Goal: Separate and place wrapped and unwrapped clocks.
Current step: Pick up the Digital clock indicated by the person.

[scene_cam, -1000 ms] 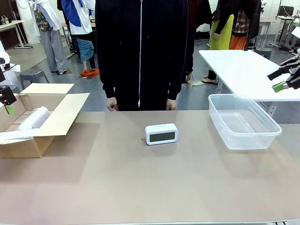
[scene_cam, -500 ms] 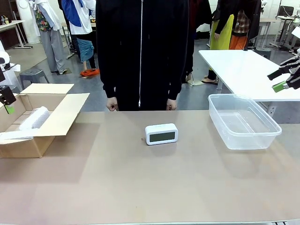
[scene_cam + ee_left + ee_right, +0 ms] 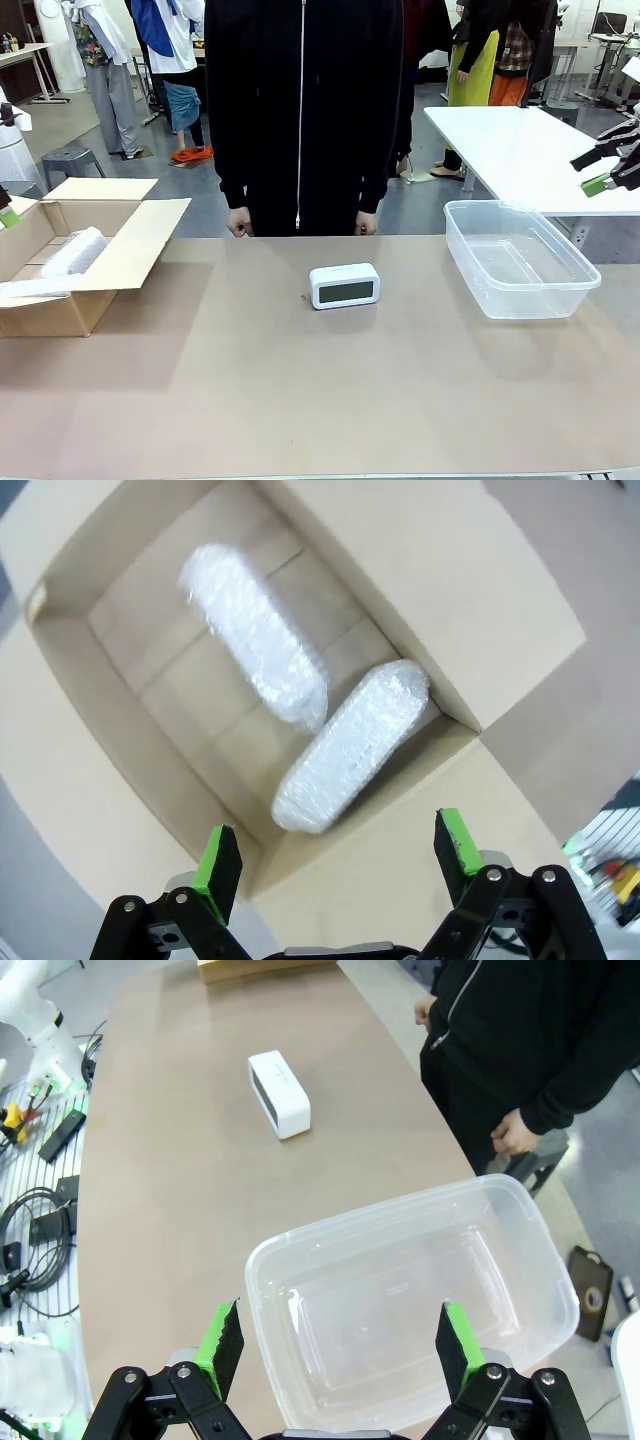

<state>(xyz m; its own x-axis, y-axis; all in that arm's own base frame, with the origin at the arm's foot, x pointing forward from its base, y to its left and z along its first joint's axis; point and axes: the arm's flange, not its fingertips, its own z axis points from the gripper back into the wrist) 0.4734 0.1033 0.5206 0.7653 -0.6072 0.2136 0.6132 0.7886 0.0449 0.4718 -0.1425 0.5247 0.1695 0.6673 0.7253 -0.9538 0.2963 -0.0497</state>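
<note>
Left wrist view: the left gripper (image 3: 335, 852) holds its green-padded fingers (image 3: 218, 860) wide apart with nothing between them. Past them, mid-frame, the two oblong bundles in clear-white bubble wrap (image 3: 350, 745) lie on the floor of the open brown cardboard box (image 3: 440, 590), their ends close together (the upper one is smeared by motion). In the front view this gripper has slid from over the box's left side to the very left edge of the frame, so the wrapped share looks settled. The right gripper (image 3: 337, 1335), equally spread and empty, has not moved from above the clear rectangular plastic tub (image 3: 400, 1205). The bare white rectangular digital clock with a grey screen (image 3: 344, 286) still sits at the centre of the tan table (image 3: 300, 400), unsorted, presumably bound for the tub.
</note>
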